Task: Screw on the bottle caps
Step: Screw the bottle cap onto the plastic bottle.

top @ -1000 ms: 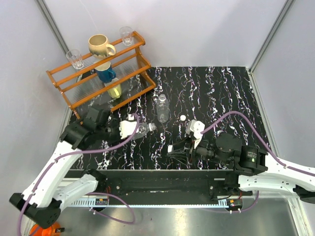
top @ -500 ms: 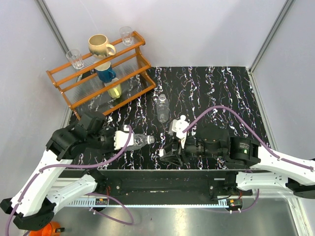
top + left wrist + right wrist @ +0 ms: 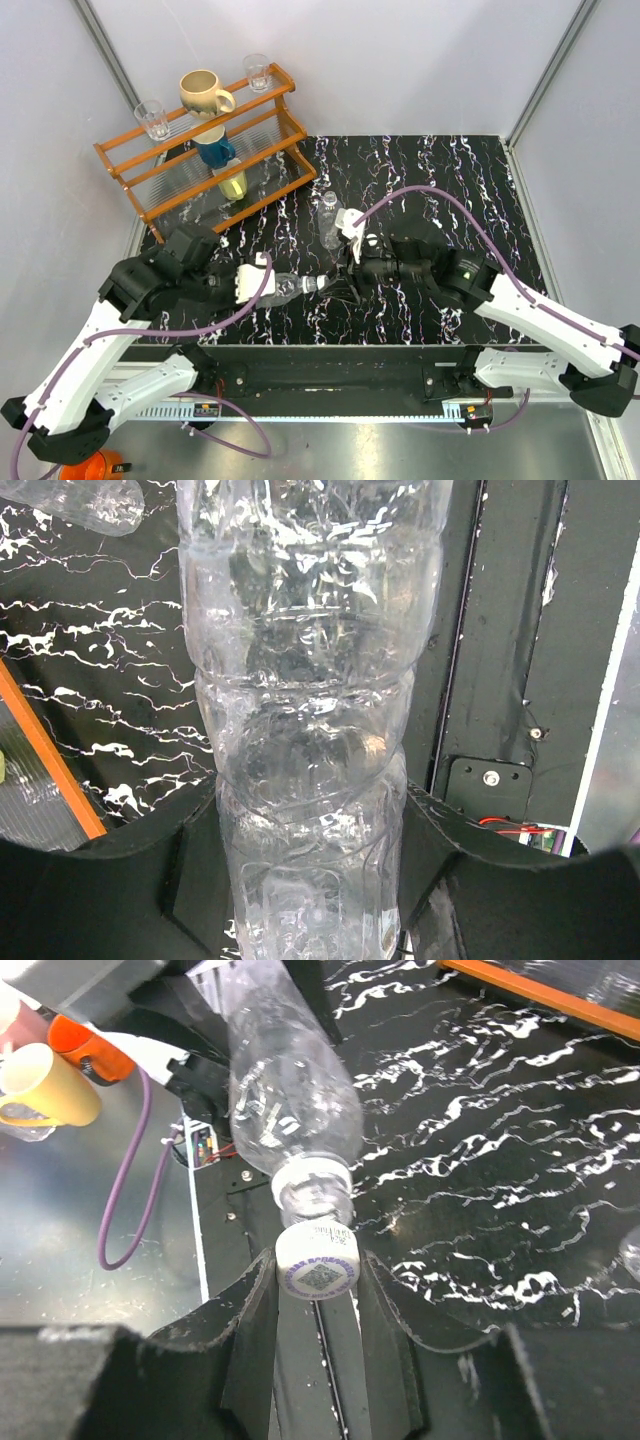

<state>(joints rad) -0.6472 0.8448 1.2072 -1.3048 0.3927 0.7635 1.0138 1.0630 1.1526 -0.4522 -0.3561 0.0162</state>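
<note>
The right fingers (image 3: 262,1295) were clamped on a white cap (image 3: 317,1260), its open side against the mouth of a clear bottle (image 3: 290,1090); whether the threads had caught could not be told; the left fingers (image 3: 185,850) were closed on that bottle's ribbed body, holding it roughly level at the near edge of the surface (image 3: 520,1160), with the neck toward the right arm; the second bottle (image 3: 326,222) stood upright just behind, uncapped and partly hidden by the right wrist; at the back left stood a wooden rack (image 3: 262,200) with a cream mug (image 3: 203,93) on top.

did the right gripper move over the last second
Yes: the right gripper shifted left and away from the near edge of the table, nearer the free bottle.
</note>
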